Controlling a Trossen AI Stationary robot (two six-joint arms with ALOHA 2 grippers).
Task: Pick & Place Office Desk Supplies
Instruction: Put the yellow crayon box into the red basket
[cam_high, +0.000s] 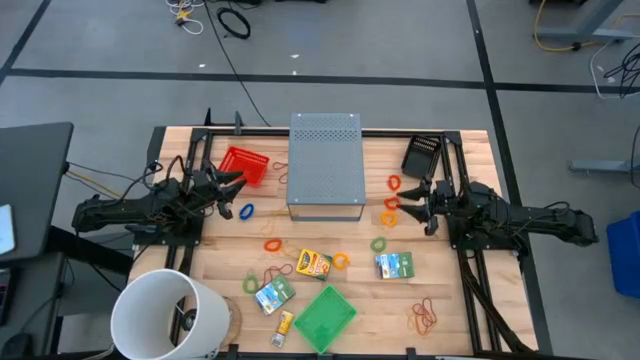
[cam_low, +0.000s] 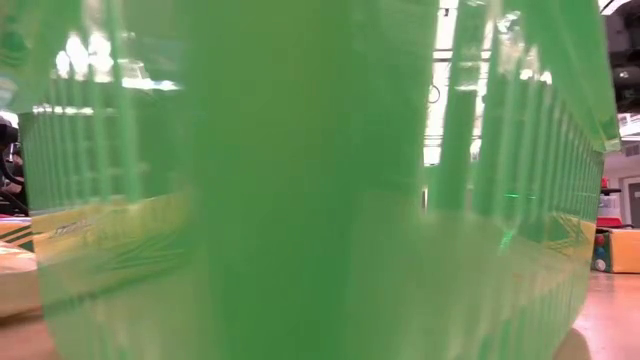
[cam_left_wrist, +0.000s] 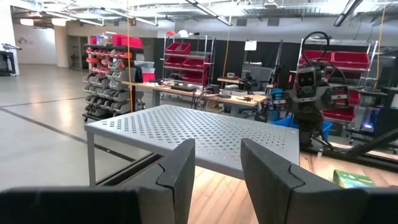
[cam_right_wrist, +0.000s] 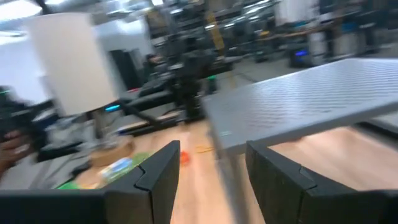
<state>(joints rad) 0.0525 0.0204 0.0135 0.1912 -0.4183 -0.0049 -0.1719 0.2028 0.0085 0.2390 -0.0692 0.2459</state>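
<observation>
Wooden table (cam_high: 350, 300), scattered rubber bands (cam_high: 425, 318)

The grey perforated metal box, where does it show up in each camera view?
High view: grey perforated metal box at table centre, toward the far edge.
Low view: not visible; a green translucent tray fills the picture.
Left wrist view: mid-frame, beyond the fingers.
Right wrist view: upper right.
Shared landmark: the box's perforated top.

The counter (cam_high: 455, 300) is pale slatted wood, smooth. At frame center, the box (cam_high: 325, 160) is matt grey perforated metal. Lower left, the bucket (cam_high: 165, 312) looks like smooth white plastic.
</observation>
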